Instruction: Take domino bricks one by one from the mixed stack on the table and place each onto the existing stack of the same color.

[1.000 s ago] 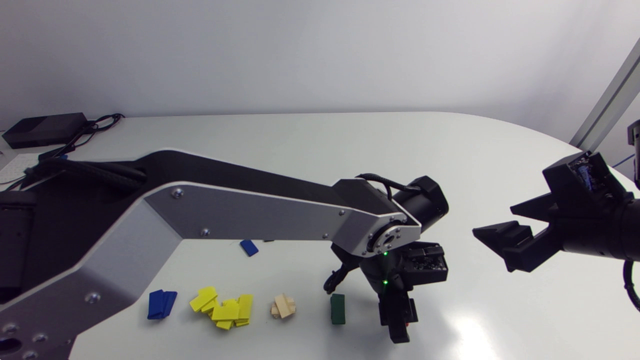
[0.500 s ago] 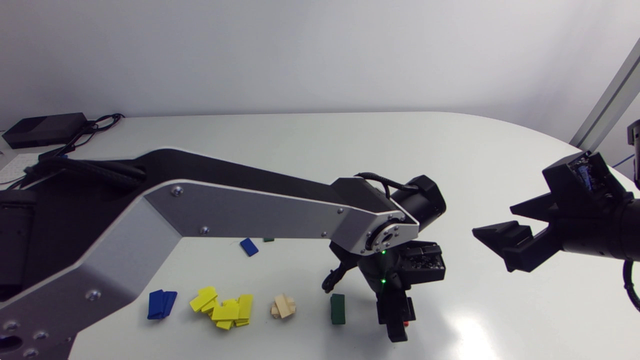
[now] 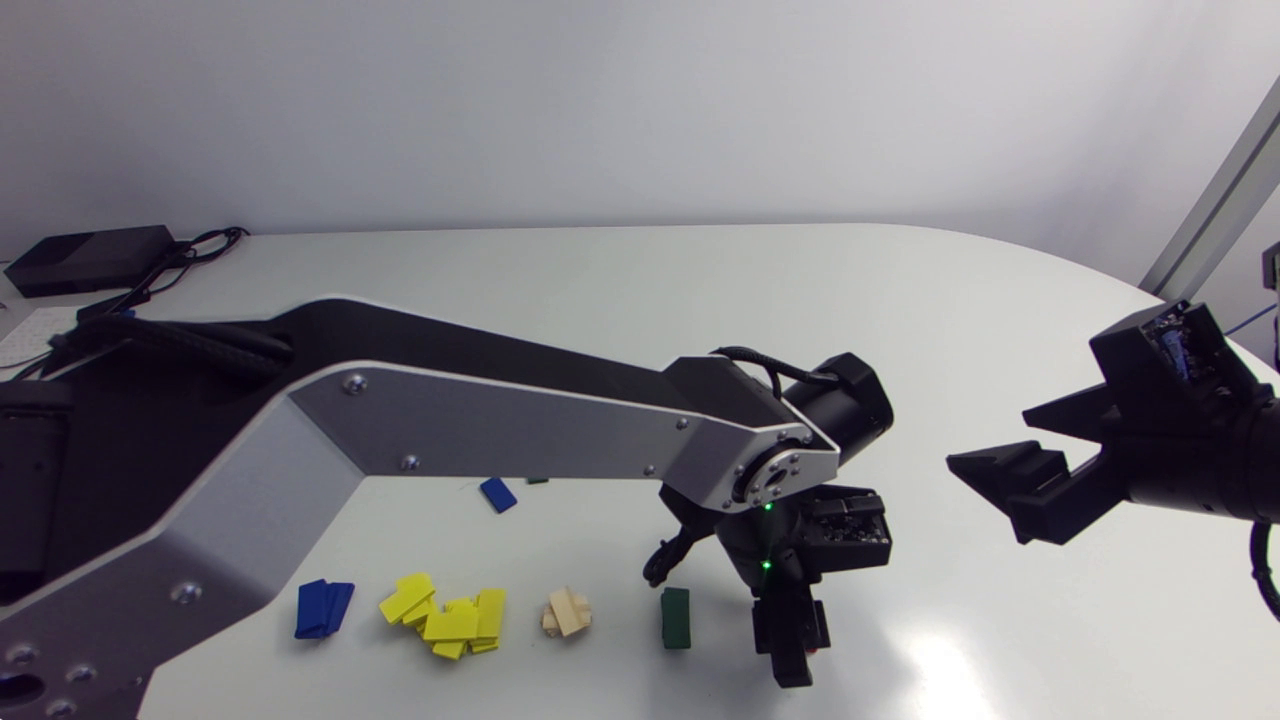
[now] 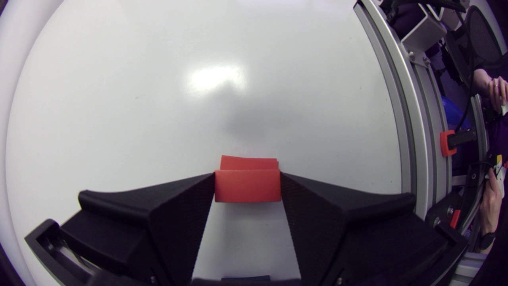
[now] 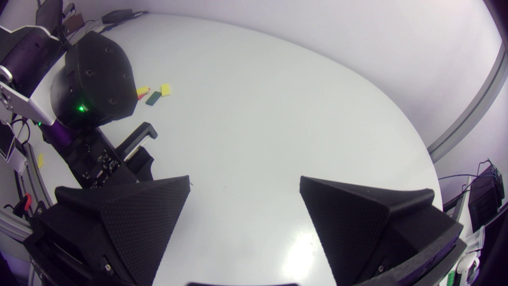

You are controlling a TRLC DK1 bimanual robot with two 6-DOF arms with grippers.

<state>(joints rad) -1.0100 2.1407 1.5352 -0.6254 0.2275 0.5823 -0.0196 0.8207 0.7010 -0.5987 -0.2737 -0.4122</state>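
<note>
Red brick (image 4: 247, 188) sits clamped between the two fingers of the left gripper (image 4: 247, 180), which press on its two short ends. It hangs low over the table (image 3: 620, 300), near the front edge. A second red brick (image 4: 249, 162) lies flat right beneath and a little ahead of it; whether the two touch cannot be told. In the head view the left gripper points straight down, and only a sliver of red shows at its tip. Just beside it, toward the left arm's base, stands the green stack (image 3: 676, 617). Next in the same row come the wood stack (image 3: 567, 612), the untidy yellow pile (image 3: 447, 615) and the blue stack (image 3: 323, 608). Farther back, by the left arm's long link, lies a lone blue brick (image 3: 497, 494). The right wrist view shows more loose pieces behind the left arm's wrist, a green brick (image 5: 153, 98) and a yellow brick (image 5: 165, 89) close together. The right gripper (image 5: 244, 194) hangs well apart from all of this, above the table, fingers wide apart and holding nothing.
</note>
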